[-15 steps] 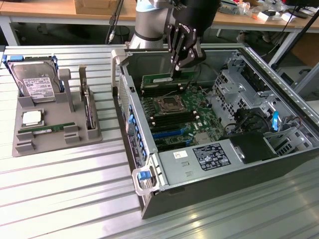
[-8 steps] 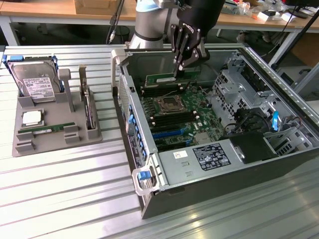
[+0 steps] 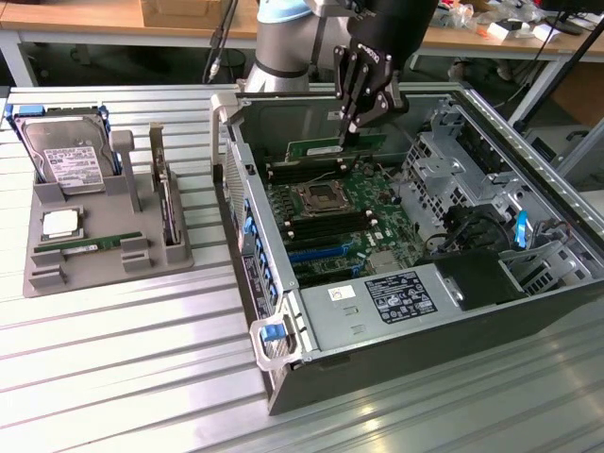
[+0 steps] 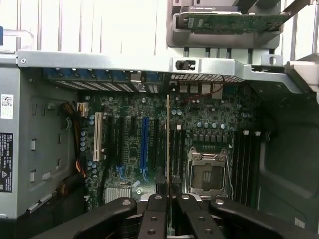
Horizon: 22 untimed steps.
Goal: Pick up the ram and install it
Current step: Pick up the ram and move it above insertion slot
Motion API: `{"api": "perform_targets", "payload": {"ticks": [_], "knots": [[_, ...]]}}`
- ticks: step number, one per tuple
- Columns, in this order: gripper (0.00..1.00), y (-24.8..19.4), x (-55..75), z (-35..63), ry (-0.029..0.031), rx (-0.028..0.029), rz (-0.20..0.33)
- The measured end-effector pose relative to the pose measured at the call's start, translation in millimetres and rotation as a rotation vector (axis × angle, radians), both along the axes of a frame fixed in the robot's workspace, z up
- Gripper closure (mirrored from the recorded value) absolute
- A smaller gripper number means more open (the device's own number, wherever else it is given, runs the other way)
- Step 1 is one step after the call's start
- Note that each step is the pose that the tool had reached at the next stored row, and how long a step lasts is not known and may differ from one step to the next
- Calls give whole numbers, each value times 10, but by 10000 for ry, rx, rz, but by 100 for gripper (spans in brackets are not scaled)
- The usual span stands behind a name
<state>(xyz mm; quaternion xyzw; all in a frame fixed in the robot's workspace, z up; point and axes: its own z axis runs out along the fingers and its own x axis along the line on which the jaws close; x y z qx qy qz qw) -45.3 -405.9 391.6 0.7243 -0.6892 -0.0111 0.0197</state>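
Exterior view: the hand [image 3: 348, 129] is clenching the ram [image 3: 330, 149], which is hanging right under it inside the computer case [image 3: 425, 368], near the processor socket [image 3: 316, 198], its long axis running parallel to the memory slots [image 3: 302, 173] flanking that socket.

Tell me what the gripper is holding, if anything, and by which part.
The gripper is shut on the ram, pinching its upper long edge about midway along, with the stick held above the motherboard.
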Motion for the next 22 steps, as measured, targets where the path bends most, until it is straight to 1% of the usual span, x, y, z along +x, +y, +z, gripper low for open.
{"api": "perform_targets", "payload": {"ticks": [14, 22], "knots": [[87, 0, 181, 0, 0, 1, 0], [87, 0, 308, 0, 0, 0, 0]]}}
